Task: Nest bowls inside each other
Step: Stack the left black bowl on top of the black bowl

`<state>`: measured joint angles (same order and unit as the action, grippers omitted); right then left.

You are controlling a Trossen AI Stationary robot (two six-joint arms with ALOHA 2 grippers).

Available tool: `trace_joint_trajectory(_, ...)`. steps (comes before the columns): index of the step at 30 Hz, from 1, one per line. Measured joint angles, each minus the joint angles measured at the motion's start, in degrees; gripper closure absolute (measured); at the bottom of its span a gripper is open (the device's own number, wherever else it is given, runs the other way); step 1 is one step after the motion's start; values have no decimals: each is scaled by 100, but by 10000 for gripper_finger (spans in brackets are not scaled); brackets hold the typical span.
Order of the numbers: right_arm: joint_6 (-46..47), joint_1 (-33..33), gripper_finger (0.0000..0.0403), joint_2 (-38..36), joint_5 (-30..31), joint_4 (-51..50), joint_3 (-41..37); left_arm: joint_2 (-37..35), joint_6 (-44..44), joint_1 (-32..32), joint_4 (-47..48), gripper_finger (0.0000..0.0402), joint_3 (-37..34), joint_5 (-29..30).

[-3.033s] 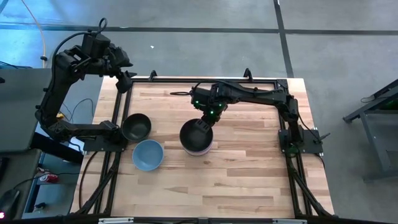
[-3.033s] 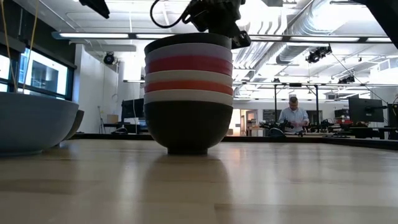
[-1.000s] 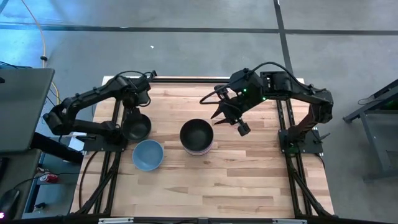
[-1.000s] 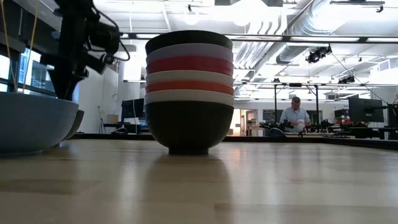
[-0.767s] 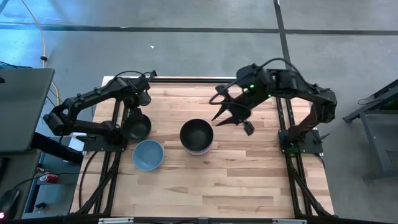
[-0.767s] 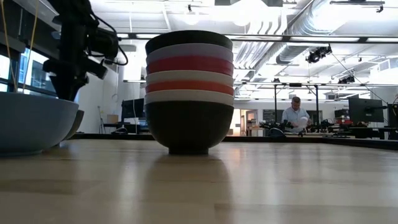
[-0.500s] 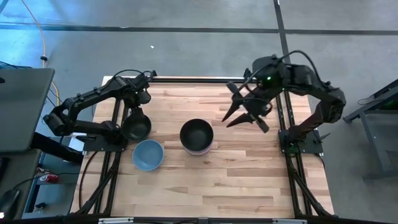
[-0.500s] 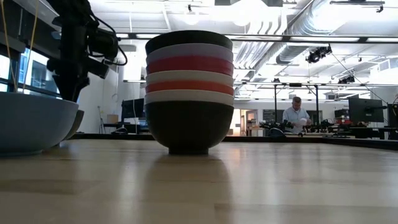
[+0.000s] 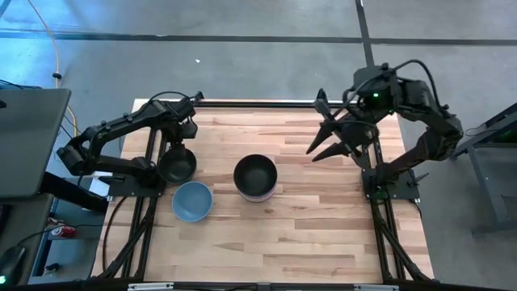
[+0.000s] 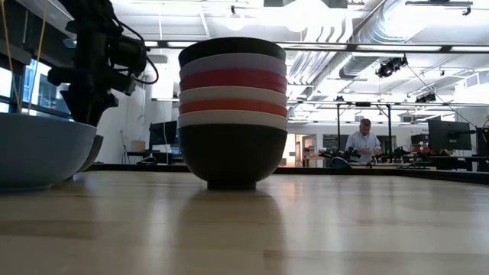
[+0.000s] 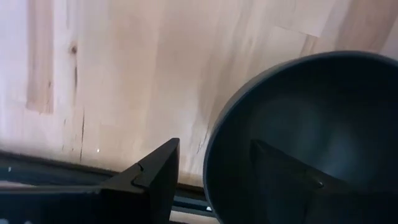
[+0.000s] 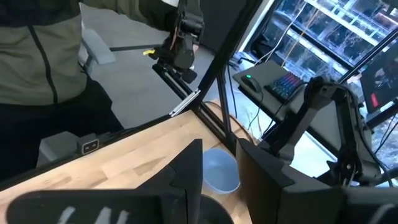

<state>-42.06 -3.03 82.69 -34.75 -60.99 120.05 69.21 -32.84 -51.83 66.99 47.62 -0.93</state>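
Right tool (image 9: 327,137) has swung back toward table's (image 9: 323,234) far right edge, empty, fingers apart; left tool (image 9: 177,142) spread astride black bowl's (image 9: 177,164) rim; stack (image 9: 255,177) mid-table; blue bowl (image 9: 192,200) beside.

A pale wooden desk (image 9: 307,218) with a black metal frame (image 9: 242,103) stands on a grey floor (image 9: 242,48). In the low view, a person (image 10: 364,143) stands far back in the room under long ceiling lights (image 10: 137,43). In the right wrist view, a person in a dark jacket (image 12: 43,56) stands close by the desk, with a lit keyboard (image 12: 287,83) farther off.
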Motion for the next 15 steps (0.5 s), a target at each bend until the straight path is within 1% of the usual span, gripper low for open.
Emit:
trace_joint_trajectory(4,2,0,311,-120,-78,-134,2,203,-140,19,4,230,0,0)
trace_joint_trajectory(12,2,0,311,-213,-78,-355,2,791,-53,19,-66,251,-2,9)
trace_joint_trajectory(15,2,0,311,-213,-74,-407,2,876,-52,19,-106,268,-2,9)
